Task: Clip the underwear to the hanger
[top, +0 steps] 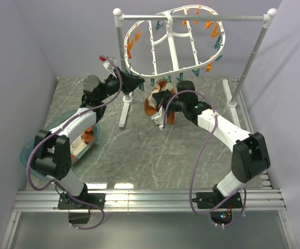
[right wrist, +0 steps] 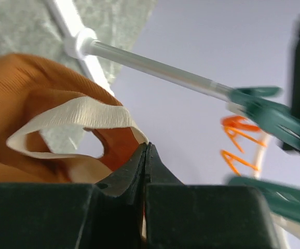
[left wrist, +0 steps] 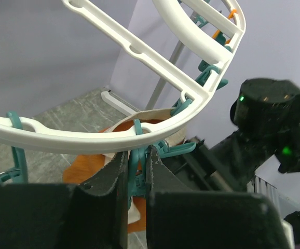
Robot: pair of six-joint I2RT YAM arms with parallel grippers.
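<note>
Grey marble table (top: pixel 139 150). White pole stand (top: pixel 191 18) at back, hanger (left wrist: pixel 62 137) hung on its crossbar, tilted, teal + orange pegs round the rim. Teal tub (top: pixel 26 155) at L edge w/ clothes in it. Underwear (right wrist: pixel 46 83) is off the table, up just under hanger's near rim, btwn both arms, cream waistband uppermost. L gripper (left wrist: pixel 136 158) clenched on a teal peg (left wrist: pixel 137 132) hanging from the rim, right by the waistband. R gripper (right wrist: pixel 146 148) fingers pressed tight together, nipping edge of the cream trim at the tips.
</note>
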